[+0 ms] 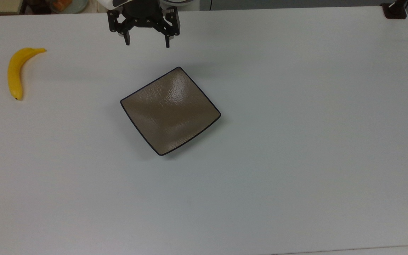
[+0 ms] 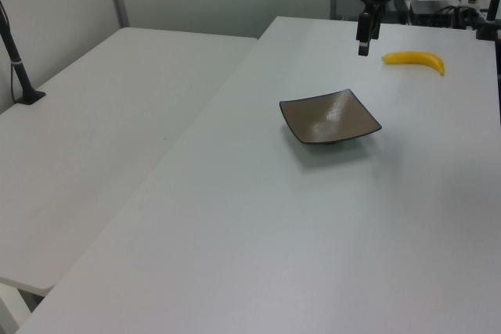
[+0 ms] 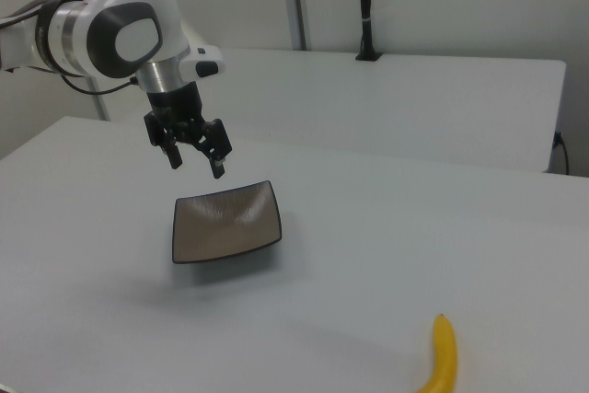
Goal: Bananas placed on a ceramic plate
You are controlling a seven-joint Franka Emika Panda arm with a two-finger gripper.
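A yellow banana [image 1: 15, 72] lies on the white table at the top view's far left, well apart from the plate; it also shows as the banana [image 2: 415, 59] and the banana [image 3: 442, 355]. The square brown ceramic plate [image 1: 170, 110] sits empty near the table's middle, seen too as the plate [image 2: 329, 117] and the plate [image 3: 226, 222]. My gripper [image 1: 147, 44] hangs open above the table beyond the plate's far corner, holding nothing. It appears again as the gripper [image 2: 364, 49] and the gripper [image 3: 196, 166].
A second white table [image 2: 102, 131] stands beside this one. A black post base [image 1: 395, 10] sits at the top view's upper right corner. Clutter lies past the table's far edge behind the arm [image 3: 110, 29].
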